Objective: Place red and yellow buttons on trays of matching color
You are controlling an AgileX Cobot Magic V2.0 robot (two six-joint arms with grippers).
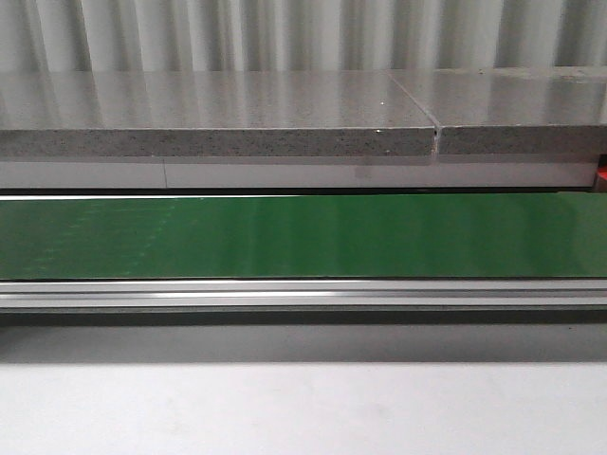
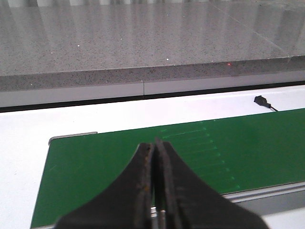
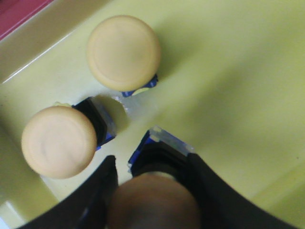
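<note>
three yellow buttons show only by right wrist; right gripper clasps one, left gripper closed.

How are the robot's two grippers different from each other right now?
The left gripper is shut with nothing between its fingers, while the right gripper has a yellow button between its fingers. The left one is over a green conveyor belt; the right one is down in a yellow tray, beside two other yellow buttons already there. Both have dark fingers.
</note>
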